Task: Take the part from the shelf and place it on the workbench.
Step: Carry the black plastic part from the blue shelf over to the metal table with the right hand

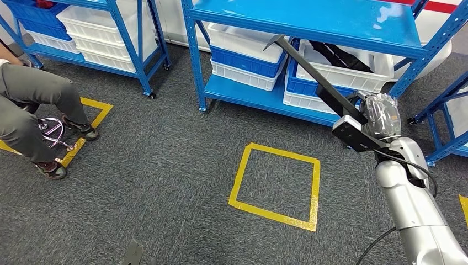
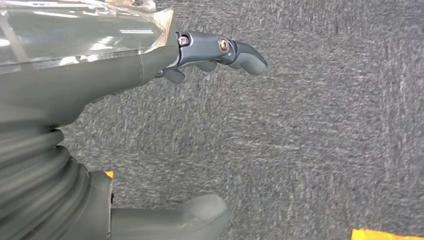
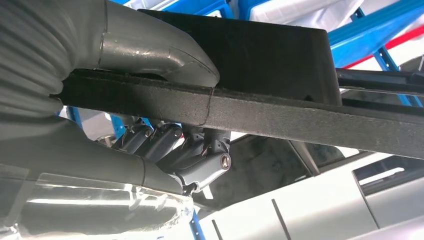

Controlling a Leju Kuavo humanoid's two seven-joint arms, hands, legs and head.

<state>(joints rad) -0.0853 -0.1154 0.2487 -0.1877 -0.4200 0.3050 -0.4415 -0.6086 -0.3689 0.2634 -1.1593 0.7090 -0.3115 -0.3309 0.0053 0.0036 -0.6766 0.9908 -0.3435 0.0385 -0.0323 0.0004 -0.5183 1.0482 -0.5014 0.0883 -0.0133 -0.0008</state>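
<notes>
A grey carpeted floor is seen across the head view, marked with a yellow taped square. Behind it a blue shelf is stood, and on its lower level white and blue bins are stacked; a second blue shelf with white bins is placed to the left. A seated person (legs in grey trousers) is seen at the left edge, feet beside more yellow tape.

The silver right arm is raised from the lower right. The part, a long black bar with a hooked tip and a black block at its near end, is held in the air in front of the lower shelf level, slanted up toward the bins, its tip just over a white bin. It is grasped by the right hand; in the right wrist view the thumb is pressed on one face of the bar and the fingers are curled against the other.

In the left wrist view the left hand is hung over the carpet, with the fingers released, apart from the thumb and holding nothing.
</notes>
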